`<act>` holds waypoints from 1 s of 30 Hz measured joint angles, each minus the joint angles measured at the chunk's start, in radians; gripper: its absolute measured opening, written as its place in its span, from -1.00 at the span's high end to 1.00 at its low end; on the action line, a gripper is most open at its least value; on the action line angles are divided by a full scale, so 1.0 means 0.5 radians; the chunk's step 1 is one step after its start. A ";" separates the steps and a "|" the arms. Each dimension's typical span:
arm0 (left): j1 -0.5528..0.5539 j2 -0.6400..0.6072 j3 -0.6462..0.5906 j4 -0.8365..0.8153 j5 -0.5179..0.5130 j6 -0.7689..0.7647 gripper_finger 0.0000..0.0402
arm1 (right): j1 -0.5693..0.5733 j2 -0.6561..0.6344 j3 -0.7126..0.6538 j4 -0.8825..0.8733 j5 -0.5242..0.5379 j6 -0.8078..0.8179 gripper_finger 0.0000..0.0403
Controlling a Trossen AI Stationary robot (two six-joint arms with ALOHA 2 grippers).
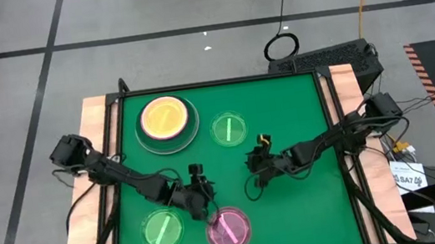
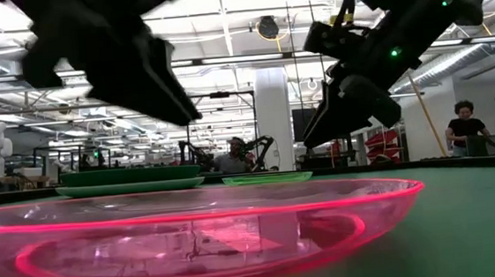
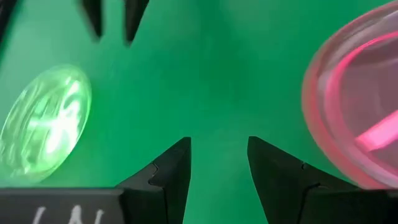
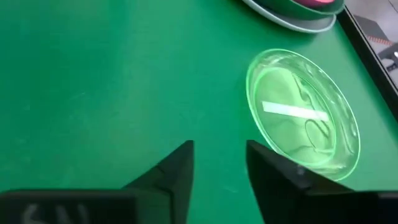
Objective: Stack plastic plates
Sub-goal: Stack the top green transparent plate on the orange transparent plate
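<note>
A stack of larger plates [image 1: 171, 136] topped by a see-through amber plate [image 1: 165, 118] stands at the far left of the green mat. One see-through green plate [image 1: 228, 129] lies beside the stack and shows in the right wrist view [image 4: 305, 115]. Another green plate [image 1: 163, 229] and a see-through pink plate [image 1: 229, 229] lie near the front edge. My left gripper [image 1: 208, 203] hovers open beside the pink plate [image 3: 354, 106], just off its far-left rim. My right gripper [image 1: 254, 166] hovers open at mid-table, near side of the green plate. Each plate rests flat on its base.
The green mat [image 1: 283, 105] is bordered by wooden side strips [image 1: 91, 122]. Bare mat lies at the centre and along the right half. Cables hang from both arms. In the low view the pink plate [image 2: 193, 231] fills the foreground; people stand in the room beyond.
</note>
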 joint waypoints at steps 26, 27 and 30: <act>-0.363 0.084 0.002 0.077 -0.089 -0.175 0.18 | -0.380 0.420 0.006 0.434 -0.005 -0.711 0.24; -0.357 0.084 0.002 0.080 -0.089 -0.173 0.18 | -0.393 0.420 0.005 0.421 -0.006 -0.711 0.28; -0.348 0.084 0.002 0.116 -0.090 -0.168 0.18 | -0.435 0.419 0.006 0.399 -0.016 -0.704 0.41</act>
